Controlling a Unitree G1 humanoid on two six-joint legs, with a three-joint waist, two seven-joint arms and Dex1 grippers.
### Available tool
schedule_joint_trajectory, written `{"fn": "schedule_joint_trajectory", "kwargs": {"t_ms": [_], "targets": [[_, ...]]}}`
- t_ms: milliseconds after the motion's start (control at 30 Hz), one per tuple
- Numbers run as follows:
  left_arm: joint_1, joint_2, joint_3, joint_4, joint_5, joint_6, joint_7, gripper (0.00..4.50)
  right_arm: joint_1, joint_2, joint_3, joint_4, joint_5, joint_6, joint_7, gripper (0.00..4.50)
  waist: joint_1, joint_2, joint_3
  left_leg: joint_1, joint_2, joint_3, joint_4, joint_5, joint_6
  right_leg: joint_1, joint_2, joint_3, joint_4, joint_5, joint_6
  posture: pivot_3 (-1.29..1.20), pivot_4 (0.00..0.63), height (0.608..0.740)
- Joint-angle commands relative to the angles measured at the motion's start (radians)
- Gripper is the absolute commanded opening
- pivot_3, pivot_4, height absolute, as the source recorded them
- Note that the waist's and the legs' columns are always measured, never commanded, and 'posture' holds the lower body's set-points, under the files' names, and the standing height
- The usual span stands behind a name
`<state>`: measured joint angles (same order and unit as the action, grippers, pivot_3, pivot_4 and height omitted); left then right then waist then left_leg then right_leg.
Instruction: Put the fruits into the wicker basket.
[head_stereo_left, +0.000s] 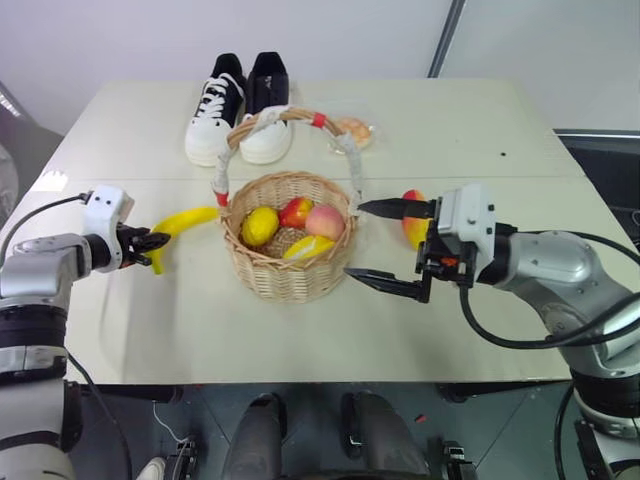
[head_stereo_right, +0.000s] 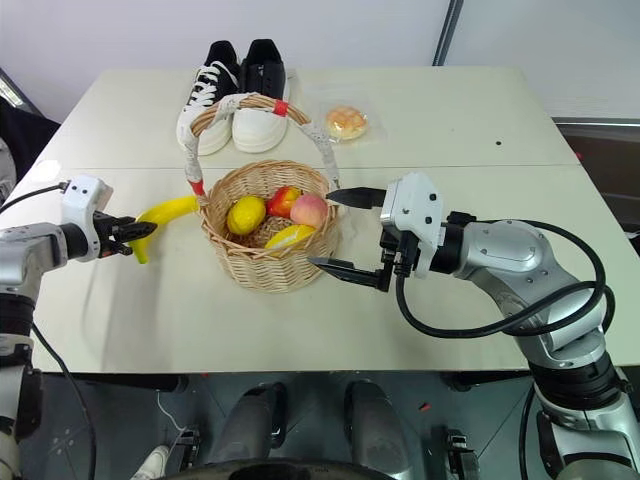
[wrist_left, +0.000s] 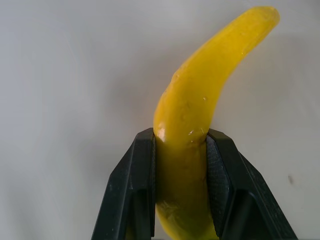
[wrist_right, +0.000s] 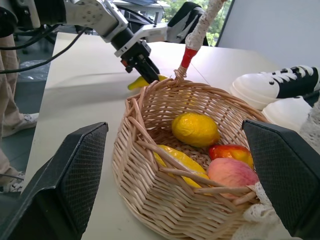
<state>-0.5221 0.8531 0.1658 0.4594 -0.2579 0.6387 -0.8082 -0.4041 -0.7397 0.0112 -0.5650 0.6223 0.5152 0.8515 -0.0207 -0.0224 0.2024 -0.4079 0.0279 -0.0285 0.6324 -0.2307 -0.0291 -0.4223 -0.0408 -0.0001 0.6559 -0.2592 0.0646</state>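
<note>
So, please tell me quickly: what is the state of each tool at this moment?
Left tool: closed on the banana.
Right tool: open, holding nothing, beside the wicker basket.

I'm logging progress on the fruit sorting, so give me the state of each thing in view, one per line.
banana: on the table left of the basket, clamped.
left claw: shut on the banana.
right claw: open, at the basket's right side, holding nothing.
mango: on the table, right of the basket, partly hidden.
wicker basket: upright, already holding several fruits.
sneakers: paired, upright, behind the basket.
wrapped bun: lying by the sneakers.
</note>
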Motion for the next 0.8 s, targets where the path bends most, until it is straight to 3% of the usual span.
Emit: {"fn": "schedule_joint_trajectory", "kwargs": {"t_ms": [33, 233, 333, 533, 800], "targets": [[0.133, 0.044, 0.193, -0.141, -0.095, -0.024, -0.032, 0.85, 0.002, -0.004, -0.035, -0.016, -0.005, -0.029, 0.008, 4.5, -0.005, 0.0, 0.0, 0.0, 0.001, 0.0, 0.0, 0.0, 0.0, -0.001, 0.0, 0.0, 0.0, 0.0, 0.0, 0.0, 0.15, 0.74], [0.485, 0.023, 0.501, -0.534, -0.407, 0.112, -0.242, 0.85, 0.018, -0.02, -0.074, 0.008, -0.002, -0.032, 0.026, 4.5, 0.007, 0.0, 0.0, 0.0, 0.004, 0.001, -0.001, 0.0, 0.0, -0.002, -0.002, 0.0, 0.002, 0.0, -0.001, 0.0, 0.15, 0.74], [0.592, 0.004, 0.536, -0.75, -0.548, 0.195, -0.262, 0.85, 0.002, -0.014, -0.094, 0.045, 0.017, -0.027, 0.033, 4.5, 0.011, 0.0, 0.0, 0.0, 0.003, 0.002, 0.0, 0.0, 0.0, 0.0, -0.005, 0.0, 0.0, -0.002, -0.005, 0.0, 0.15, 0.74], [0.35, -0.071, 0.344, -0.972, -0.684, 0.294, 0.021, 0.85, -0.006, -0.005, -0.098, 0.1, 0.009, -0.034, 0.047, 4.5, 0.033, 0.0, 0.0, 0.0, 0.003, 0.003, 0.003, 0.003, -0.005, 0.005, -0.004, -0.001, -0.001, 0.0, -0.008, 0.0, 0.15, 0.74], [0.066, -0.127, 0.008, -0.921, -0.521, 0.273, 0.175, 0.85, 0.032, 0.002, -0.111, 0.079, 0.004, -0.028, 0.019, 4.5, 0.016, -0.001, -0.001, 0.001, 0.003, 0.005, 0.005, 0.003, -0.004, 0.007, 0.0, -0.001, -0.004, 0.003, -0.001, 0.0, 0.15, 0.74]]}}
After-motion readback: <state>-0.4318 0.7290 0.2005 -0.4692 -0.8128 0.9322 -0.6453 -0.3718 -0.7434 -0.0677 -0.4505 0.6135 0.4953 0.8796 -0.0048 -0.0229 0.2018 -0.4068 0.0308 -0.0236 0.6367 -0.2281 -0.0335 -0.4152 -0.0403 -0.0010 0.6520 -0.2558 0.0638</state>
